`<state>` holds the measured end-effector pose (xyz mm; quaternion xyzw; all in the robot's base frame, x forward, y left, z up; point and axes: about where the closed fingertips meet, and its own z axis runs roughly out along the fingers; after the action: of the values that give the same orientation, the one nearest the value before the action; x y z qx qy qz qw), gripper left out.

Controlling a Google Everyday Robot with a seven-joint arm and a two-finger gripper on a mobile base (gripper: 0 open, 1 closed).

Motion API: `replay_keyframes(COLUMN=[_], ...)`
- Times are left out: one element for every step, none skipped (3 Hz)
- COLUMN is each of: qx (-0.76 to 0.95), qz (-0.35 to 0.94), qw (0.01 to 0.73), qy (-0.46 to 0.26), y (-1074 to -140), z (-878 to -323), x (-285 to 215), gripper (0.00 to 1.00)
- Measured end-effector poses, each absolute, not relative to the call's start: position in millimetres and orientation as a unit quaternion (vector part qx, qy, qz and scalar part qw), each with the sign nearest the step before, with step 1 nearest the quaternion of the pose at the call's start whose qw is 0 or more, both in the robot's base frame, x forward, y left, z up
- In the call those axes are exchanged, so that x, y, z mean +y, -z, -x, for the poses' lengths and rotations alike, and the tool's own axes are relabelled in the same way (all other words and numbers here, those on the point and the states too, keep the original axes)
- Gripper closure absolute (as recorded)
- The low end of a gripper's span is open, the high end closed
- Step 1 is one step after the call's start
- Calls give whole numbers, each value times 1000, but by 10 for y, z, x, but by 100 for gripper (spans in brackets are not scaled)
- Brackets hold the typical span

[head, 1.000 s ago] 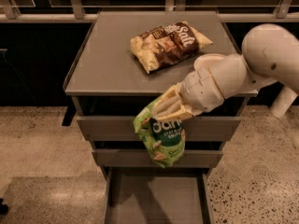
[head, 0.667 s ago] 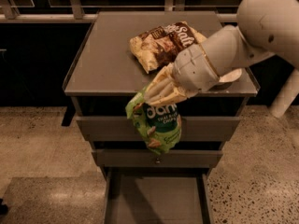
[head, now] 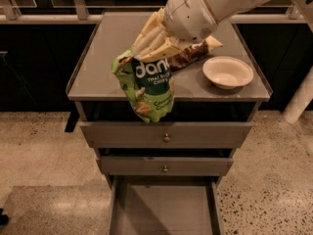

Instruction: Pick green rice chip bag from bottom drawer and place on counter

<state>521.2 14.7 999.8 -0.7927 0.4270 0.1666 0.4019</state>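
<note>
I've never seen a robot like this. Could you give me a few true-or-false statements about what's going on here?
1. The gripper holds the green rice chip bag by its top. True.
2. The bottom drawer is pulled open. True.
3. The green rice chip bag lies in the bottom drawer. False: it hangs in the air at the front edge of the counter.
4. The white bowl stands on the floor. False: it stands on the counter.
</note>
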Motion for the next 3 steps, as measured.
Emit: replay_keyframes(qx=[427,416,390], qz=[793,786,794], qw=[402,417,413], qy=[-167,-187,-218], y=[-9998,-9891,-9656], z=[-5212,-5353,-5707], x=[147,184,266], gripper=[100,100,100])
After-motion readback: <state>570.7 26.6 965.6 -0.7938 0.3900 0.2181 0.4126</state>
